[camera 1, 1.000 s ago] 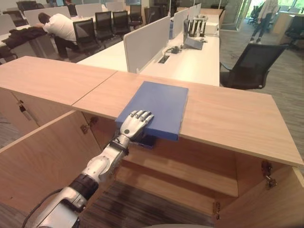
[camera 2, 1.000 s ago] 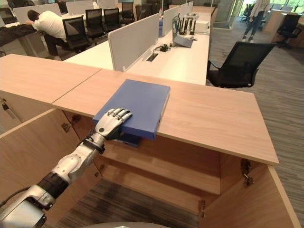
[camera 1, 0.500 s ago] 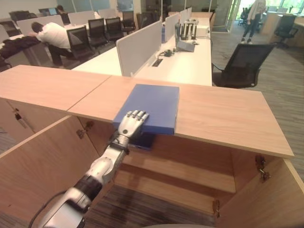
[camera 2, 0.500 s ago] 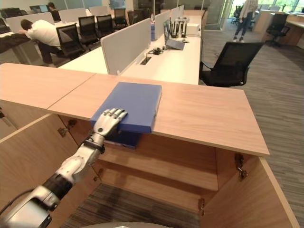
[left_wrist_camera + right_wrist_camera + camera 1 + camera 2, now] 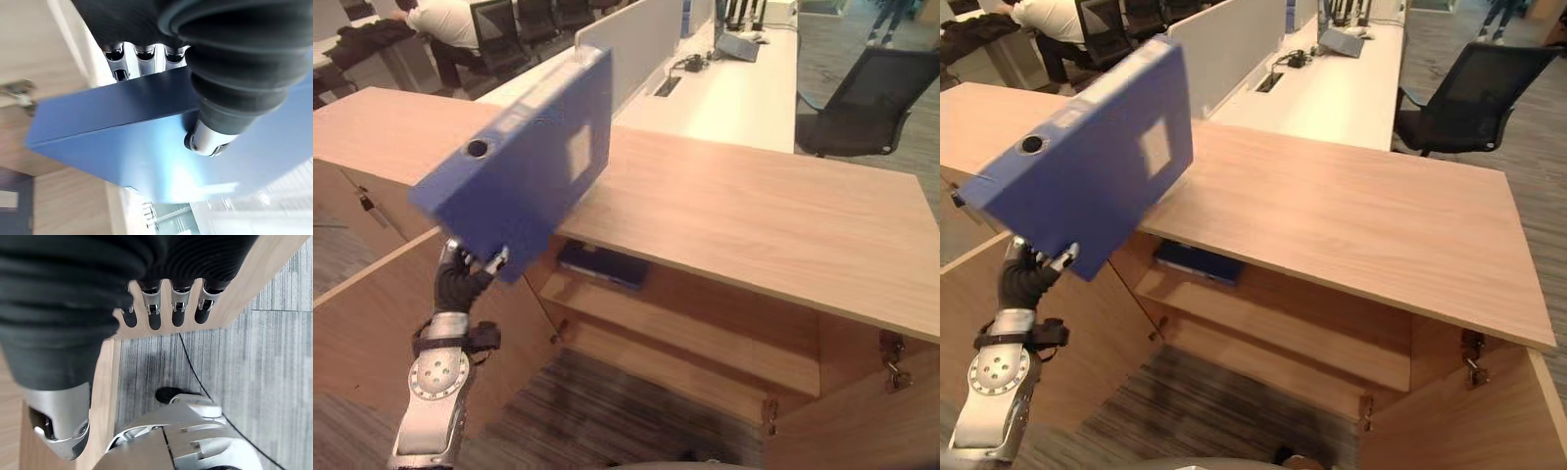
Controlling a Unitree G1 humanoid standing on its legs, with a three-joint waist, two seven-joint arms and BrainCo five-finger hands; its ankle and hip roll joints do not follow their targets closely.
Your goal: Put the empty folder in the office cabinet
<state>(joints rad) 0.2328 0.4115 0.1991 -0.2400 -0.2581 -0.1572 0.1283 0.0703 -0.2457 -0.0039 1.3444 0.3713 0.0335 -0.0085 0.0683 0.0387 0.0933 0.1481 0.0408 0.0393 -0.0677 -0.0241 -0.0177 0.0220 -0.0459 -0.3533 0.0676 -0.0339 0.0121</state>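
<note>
The left hand [image 5: 460,284] pinches the blue folder [image 5: 519,162] by its lower corner, tilted above the open cabinet [image 5: 724,343]; the right hand's [image 5: 161,308] fingers hang relaxed, empty.

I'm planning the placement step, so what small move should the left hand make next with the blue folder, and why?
Probably lower and level the blue folder toward the open cabinet's shelf. The left hand grips it by its lower corner, tilted and raised above the cabinet top. Another blue folder already lies on the shelf's left part, so the bare stretch beside it looks safest.
</note>
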